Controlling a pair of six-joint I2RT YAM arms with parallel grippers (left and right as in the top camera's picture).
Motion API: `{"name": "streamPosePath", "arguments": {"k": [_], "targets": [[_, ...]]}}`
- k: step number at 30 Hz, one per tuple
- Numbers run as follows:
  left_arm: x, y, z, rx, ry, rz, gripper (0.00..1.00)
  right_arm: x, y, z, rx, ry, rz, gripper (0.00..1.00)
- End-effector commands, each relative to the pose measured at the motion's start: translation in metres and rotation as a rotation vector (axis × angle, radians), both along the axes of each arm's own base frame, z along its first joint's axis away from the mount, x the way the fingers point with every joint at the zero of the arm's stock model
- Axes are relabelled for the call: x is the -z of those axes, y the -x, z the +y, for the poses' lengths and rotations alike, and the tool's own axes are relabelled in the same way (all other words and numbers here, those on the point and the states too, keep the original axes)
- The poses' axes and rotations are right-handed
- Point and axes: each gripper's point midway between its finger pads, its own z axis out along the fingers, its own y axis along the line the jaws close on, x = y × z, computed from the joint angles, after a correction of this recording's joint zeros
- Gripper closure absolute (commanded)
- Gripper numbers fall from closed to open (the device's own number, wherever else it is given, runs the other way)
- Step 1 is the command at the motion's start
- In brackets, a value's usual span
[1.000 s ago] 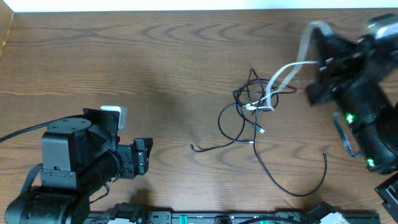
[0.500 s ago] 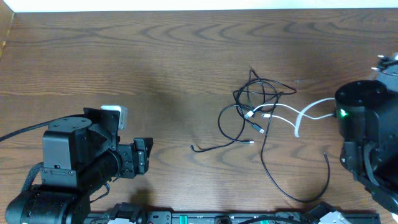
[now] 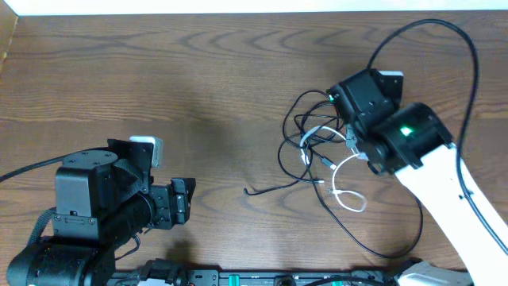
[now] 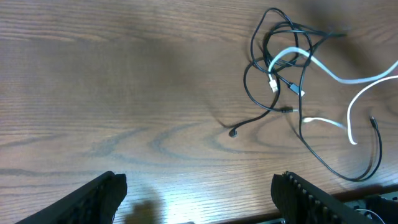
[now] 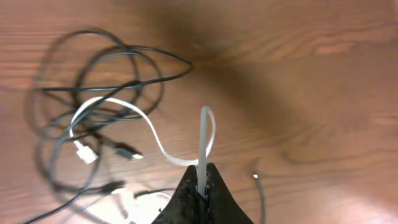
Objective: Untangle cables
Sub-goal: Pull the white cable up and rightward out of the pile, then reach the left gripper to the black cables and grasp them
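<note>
**Overhead.** Brown wood-grain table (image 3: 159,79). Thin, flexible black cables (image 3: 295,135) lie in a loose knot of overlapping loops right of the table's centre. One black strand trails out of the knot toward the near edge and curls back up on the right. A short black end runs off to the knot's left. A thin, pale white cable (image 3: 349,200) threads through the knot's right side and forms a small loop just below it. The right gripper (image 3: 355,147), on a black wrist and white forearm, sits over the knot's right edge; its jaws are not readable from here. The left gripper (image 3: 186,200), black, is well left of the knot, with nothing between its fingers.

**Left wrist.** The left gripper (image 4: 199,180) has its fingers spread wide, and there is bare wood between them. The black cables (image 4: 255,93) are up and to the right, well apart from the fingers. The white cable (image 4: 348,78) crosses the knot and runs off to its right.

**Right wrist.** The right gripper (image 5: 200,186) has its fingers pressed together, pinching the white cable (image 5: 112,102). One strand rises straight from the fingertips and arcs over. Another sweeps left into the black cables (image 5: 124,53), which lie left of the fingertips. Small plug ends lie among the loops.
</note>
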Motion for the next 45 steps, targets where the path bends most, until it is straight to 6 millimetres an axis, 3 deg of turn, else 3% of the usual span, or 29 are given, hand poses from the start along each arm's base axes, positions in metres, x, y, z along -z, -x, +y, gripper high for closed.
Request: {"name": "streamPosePath", "arguments": {"k": [1, 5, 9, 18, 26, 30, 37, 41, 45], "targets": [[0.001, 0.001, -0.001, 0.010, 0.003, 0.006, 0.20, -0.021, -0.011, -0.044, 0.142, 0.154, -0.110, 0.99], [0.001, 0.001, -0.001, 0.010, 0.003, 0.005, 0.20, -0.045, -0.018, -0.088, 0.294, 0.222, -0.204, 0.99], [0.001, 0.000, -0.001, 0.012, 0.001, 0.004, 0.20, -0.072, -0.022, -0.130, 0.456, 0.131, -0.324, 0.99], [0.001, 0.001, -0.001, 0.012, 0.001, 0.004, 0.20, -0.138, -0.047, -0.197, 0.415, -0.075, -0.586, 0.99], [0.001, 0.000, -0.001, 0.012, 0.001, 0.004, 0.20, -0.130, -0.048, -0.252, 0.468, -0.229, -0.627, 0.99], [0.001, 0.000, -0.001, 0.012, 0.001, 0.003, 0.20, -0.112, -0.058, -0.235, 0.363, -0.409, -0.569, 0.99], [0.000, -0.001, -0.003, 0.020, 0.007, -0.005, 0.20, -0.102, -0.086, -0.148, 0.071, -0.677, -0.469, 0.99], [-0.011, 0.001, -0.040, 0.282, 0.100, -0.056, 0.28, -0.102, -0.094, -0.117, -0.006, -0.658, -0.451, 0.99], [-0.017, 0.001, -0.075, 0.539, 0.195, -0.074, 0.29, -0.100, -0.095, -0.102, -0.037, -0.636, -0.430, 0.99]]}}
